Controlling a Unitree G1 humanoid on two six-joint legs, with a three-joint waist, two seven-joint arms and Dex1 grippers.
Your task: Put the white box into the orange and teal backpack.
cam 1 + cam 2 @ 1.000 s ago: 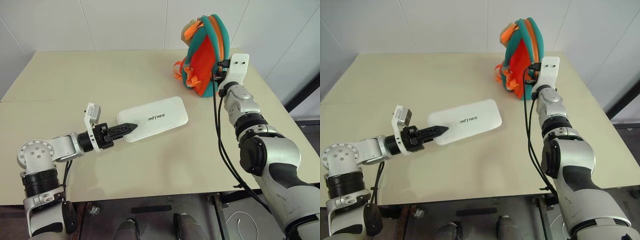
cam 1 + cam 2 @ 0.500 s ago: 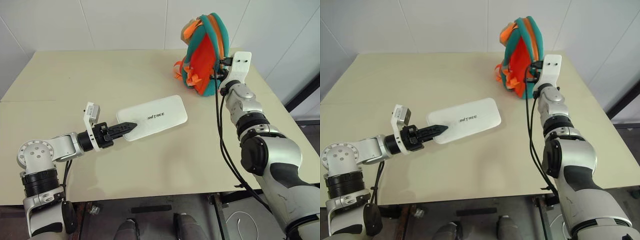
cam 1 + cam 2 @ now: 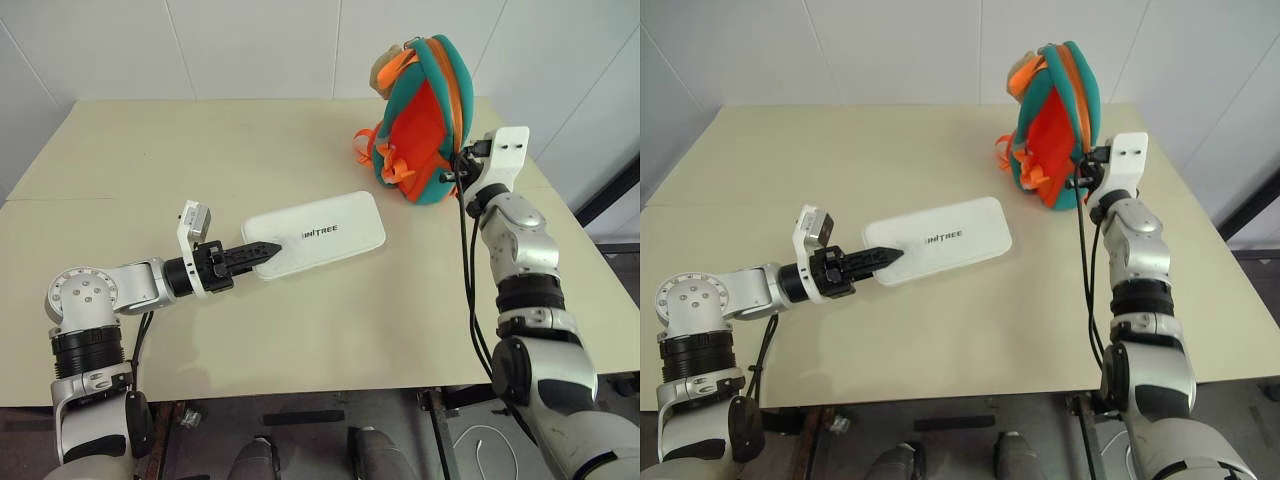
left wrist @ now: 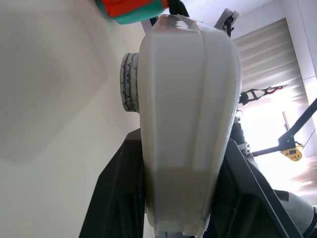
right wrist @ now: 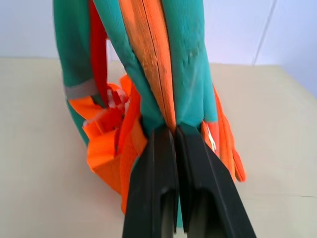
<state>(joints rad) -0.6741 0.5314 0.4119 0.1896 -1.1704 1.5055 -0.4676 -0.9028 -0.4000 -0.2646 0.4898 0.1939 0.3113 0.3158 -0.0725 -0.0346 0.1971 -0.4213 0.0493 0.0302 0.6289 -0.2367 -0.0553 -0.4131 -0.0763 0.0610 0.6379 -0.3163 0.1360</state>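
The white box [image 3: 320, 232] is held flat above the table, its dark lettering facing up. My left gripper [image 3: 255, 253] is shut on the box's near left end, and in the left wrist view the box [image 4: 188, 124] sits between the two black fingers [image 4: 119, 198]. The orange and teal backpack [image 3: 425, 120] stands upright at the far right of the table. My right gripper [image 5: 174, 129] is shut on the backpack's [image 5: 153, 64] teal and orange edge seam on its right side. I can see the zip of the backpack's opening.
The beige table [image 3: 200, 150] stretches wide to the left of the box and the backpack. Orange straps [image 3: 375, 150] trail from the backpack's left side onto the table. The table's right edge runs close behind my right arm.
My right gripper has drawn back towards me and to the right, its elbow dropping, and the backpack came along with it. The left gripper and the box have stayed put.
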